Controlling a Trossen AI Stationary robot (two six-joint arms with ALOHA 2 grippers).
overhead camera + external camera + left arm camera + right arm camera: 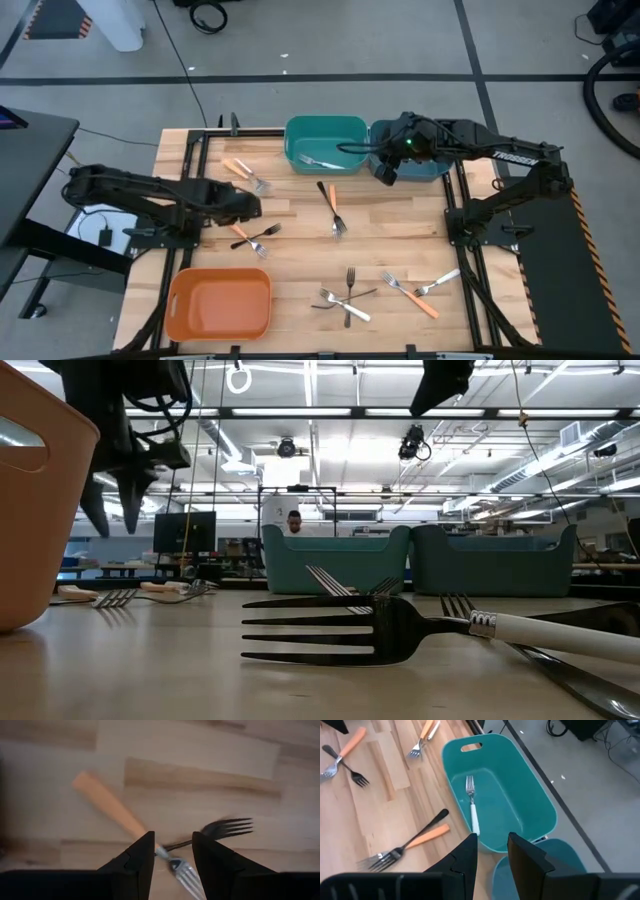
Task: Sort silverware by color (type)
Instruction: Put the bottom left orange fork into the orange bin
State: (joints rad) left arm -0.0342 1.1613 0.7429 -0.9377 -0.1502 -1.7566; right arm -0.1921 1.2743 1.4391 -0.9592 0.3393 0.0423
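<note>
I see the silverware scattered over the wooden table [300, 215]: an orange-handled fork [241, 173] at upper left of the high view, an orange-handled fork crossed with a dark fork [255, 238] left of centre, another orange and dark pair [333, 207] at centre, and toward the lower right a cluster of a dark fork and white-handled fork [343, 298] beside an orange-handled fork [409, 295] that touches a white-handled one [438, 282]. One white-handled fork [317, 162] lies inside the left teal bin [325, 128] at top centre; the right wrist view shows it lengthwise on the bin floor. A second teal bin [437, 170] stands just beside it on the right, mostly under the right arm. The orange bin [219, 302] sits at lower left. My left gripper [248, 207] hangs over the crossed pair left of centre; in the left wrist view its fingers [134, 860] stand apart, straddling the orange handle's neck [161, 851], gripping nothing. My right gripper [386, 172] is at the seam between the two teal bins, fingers [465, 857] parted and empty. In the low view a person [293, 520] shows far behind the bins.
</note>
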